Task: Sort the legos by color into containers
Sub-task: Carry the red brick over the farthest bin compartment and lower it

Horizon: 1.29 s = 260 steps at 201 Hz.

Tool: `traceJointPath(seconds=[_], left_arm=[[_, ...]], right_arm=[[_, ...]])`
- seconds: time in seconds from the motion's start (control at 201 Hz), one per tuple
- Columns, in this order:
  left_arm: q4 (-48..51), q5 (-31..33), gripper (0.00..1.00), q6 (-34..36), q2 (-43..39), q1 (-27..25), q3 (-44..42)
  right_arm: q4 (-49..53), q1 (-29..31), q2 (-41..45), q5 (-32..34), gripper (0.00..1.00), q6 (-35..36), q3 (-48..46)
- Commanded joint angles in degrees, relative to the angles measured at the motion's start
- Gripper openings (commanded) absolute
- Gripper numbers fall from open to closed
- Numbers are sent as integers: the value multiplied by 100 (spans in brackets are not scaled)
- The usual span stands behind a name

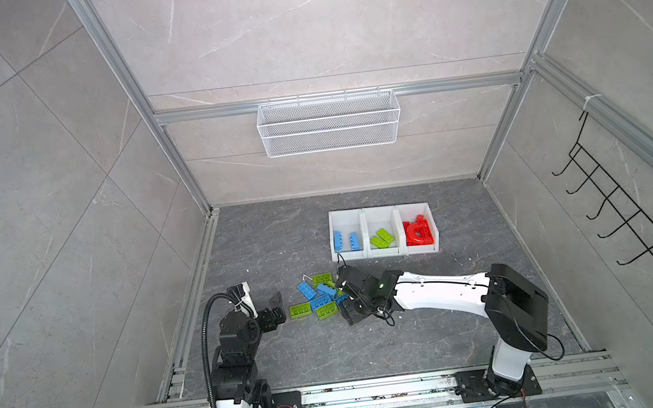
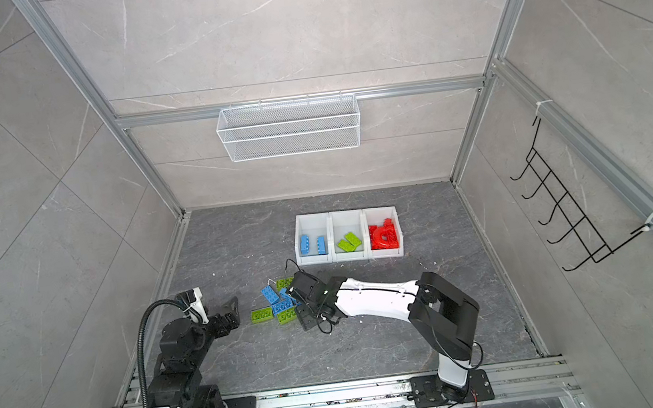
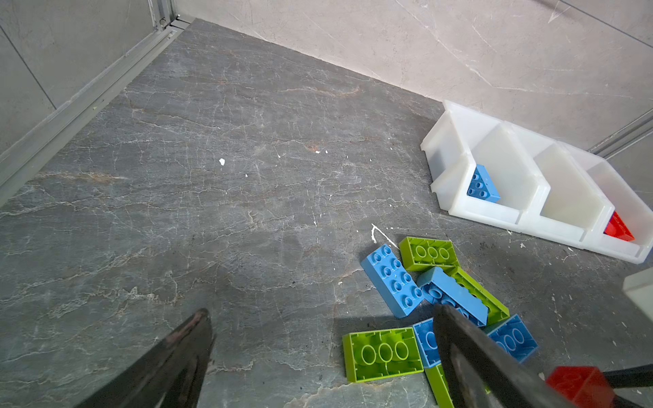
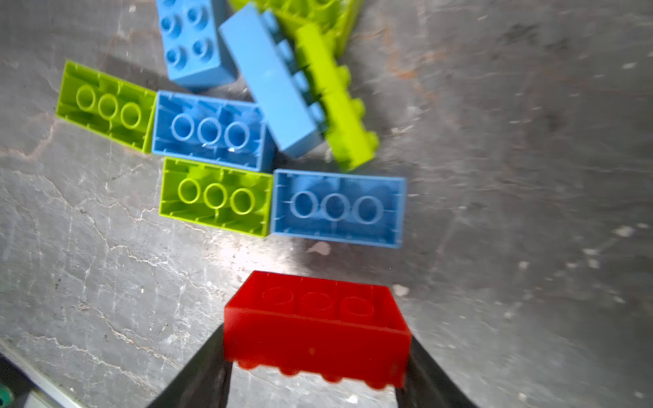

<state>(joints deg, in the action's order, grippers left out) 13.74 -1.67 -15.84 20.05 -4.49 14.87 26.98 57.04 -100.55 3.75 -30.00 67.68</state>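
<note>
My right gripper (image 4: 316, 341) is shut on a red lego (image 4: 314, 325), gripping it by its two short ends a little above the floor. In both top views this gripper (image 1: 342, 299) hangs at the right edge of a loose pile of blue and lime green legos (image 1: 319, 300). The containers (image 1: 385, 253) are three joined white bins behind the pile. The left bin holds blue legos (image 1: 346, 241), the middle one green legos (image 1: 382, 238), the right one red legos (image 1: 418, 233). My left gripper (image 3: 321, 311) stands open and empty, left of the pile (image 3: 383, 353).
A white wire mesh basket (image 1: 328, 123) hangs on the back wall. On the right wall is a black hook rack (image 1: 617, 197). Aluminium rails (image 1: 198, 270) border the dark stone floor. Bare floor lies left of the pile and in front of both arms.
</note>
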Motion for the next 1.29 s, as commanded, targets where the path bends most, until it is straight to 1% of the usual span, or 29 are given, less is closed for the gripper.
traceJointPath(seconds=[0.0,0.065,0.139,0.284,0.413,0.532,0.657,0.861,0.995,1.11,1.16,1.219,1.289], left_arm=[[-102,-41,100,-31,-44,1,144],[-102,-32,100,-25,-50,1,141],[-89,-19,100,-31,-63,1,137],[-95,-34,100,-25,-68,1,131],[-83,-25,100,-25,-84,1,134],[-83,-22,100,-25,-97,1,136],[-82,-18,100,-25,-93,1,132],[-81,-17,100,-25,-98,1,132],[-78,-13,100,-25,-109,1,126],[-78,-14,100,-26,-108,1,130],[-74,-17,100,-30,-108,1,128],[-74,-16,100,-25,-112,0,131],[-72,-6,100,-25,-123,1,124]], right_arm=[[-38,-168,345,-68,50,97,-63],[22,-306,448,-52,50,206,-62],[109,-644,615,-47,50,359,-72],[209,-1480,1039,-152,50,773,-65],[249,-2430,1161,-294,50,1142,46],[185,-3296,1034,-575,50,1335,204],[186,-3837,837,-578,49,1424,476],[-237,-4729,275,-1267,49,1321,703],[-386,-5078,-119,-1578,49,1268,920],[-342,-5149,-393,-1581,49,1312,1180],[-352,-5158,-479,-1577,51,1308,1251],[-352,-5170,-581,-1605,56,1297,1339],[-365,-5185,-661,-1641,57,1279,1407]])
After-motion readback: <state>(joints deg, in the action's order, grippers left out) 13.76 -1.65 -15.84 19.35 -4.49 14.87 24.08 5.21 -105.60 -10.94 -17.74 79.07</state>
